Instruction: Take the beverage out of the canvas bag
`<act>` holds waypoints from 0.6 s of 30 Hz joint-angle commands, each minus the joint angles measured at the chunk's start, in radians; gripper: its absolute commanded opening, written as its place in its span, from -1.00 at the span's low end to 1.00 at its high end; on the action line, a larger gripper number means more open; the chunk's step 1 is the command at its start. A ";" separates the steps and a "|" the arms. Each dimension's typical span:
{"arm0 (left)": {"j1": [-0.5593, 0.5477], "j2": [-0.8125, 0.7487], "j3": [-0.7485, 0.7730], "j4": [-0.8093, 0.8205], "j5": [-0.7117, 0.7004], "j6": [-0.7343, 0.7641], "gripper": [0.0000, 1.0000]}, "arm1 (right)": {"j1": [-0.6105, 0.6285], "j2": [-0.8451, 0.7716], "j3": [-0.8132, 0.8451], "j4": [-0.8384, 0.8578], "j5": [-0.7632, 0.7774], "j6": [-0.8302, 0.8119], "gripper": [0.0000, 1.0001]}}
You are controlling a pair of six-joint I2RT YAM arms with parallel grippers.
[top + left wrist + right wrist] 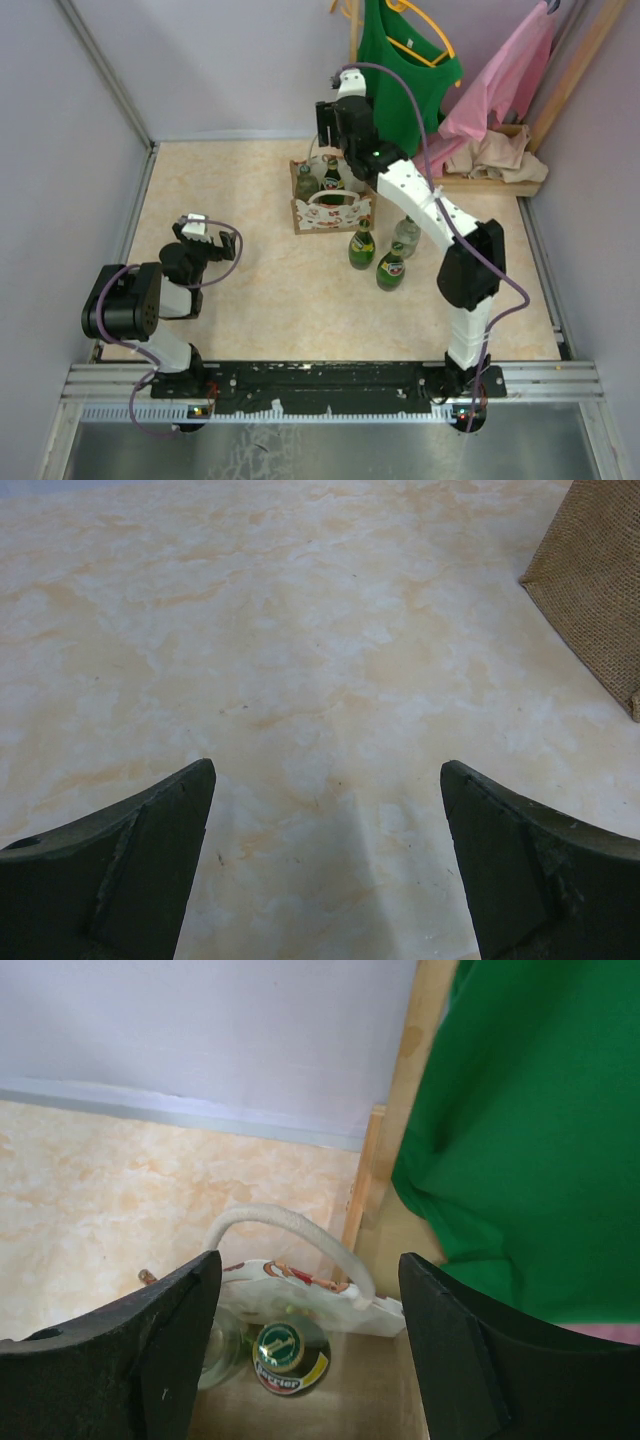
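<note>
The canvas bag (330, 210) stands at the table's back middle, tan with white looped handles and a white-and-red front panel. Inside it stand a green Perrier bottle (331, 172) and a clear bottle (306, 181). My right gripper (330, 135) hovers open just above the bag's back edge. In the right wrist view the open gripper (310, 1290) frames the green bottle's cap (280, 1350), the clear bottle (222, 1352) and a white handle (290, 1230). My left gripper (200, 232) is open and empty over bare table at the left; its view (325, 790) shows the bag's corner (595, 590).
Three bottles stand on the table just right of the bag: two green ones (361, 247) (391, 268) and a clear one (406, 235). A wooden rack (500, 175) with green (405, 60) and pink (505, 80) clothes stands at the back right. Walls enclose the table.
</note>
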 commanded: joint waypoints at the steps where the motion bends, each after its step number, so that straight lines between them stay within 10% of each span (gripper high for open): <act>1: -0.006 0.001 0.014 0.008 -0.002 0.008 1.00 | -0.023 0.106 0.161 -0.108 -0.061 0.004 0.42; 18: -0.006 0.001 0.014 0.008 -0.002 0.007 1.00 | -0.040 0.170 0.069 -0.100 -0.134 0.079 0.29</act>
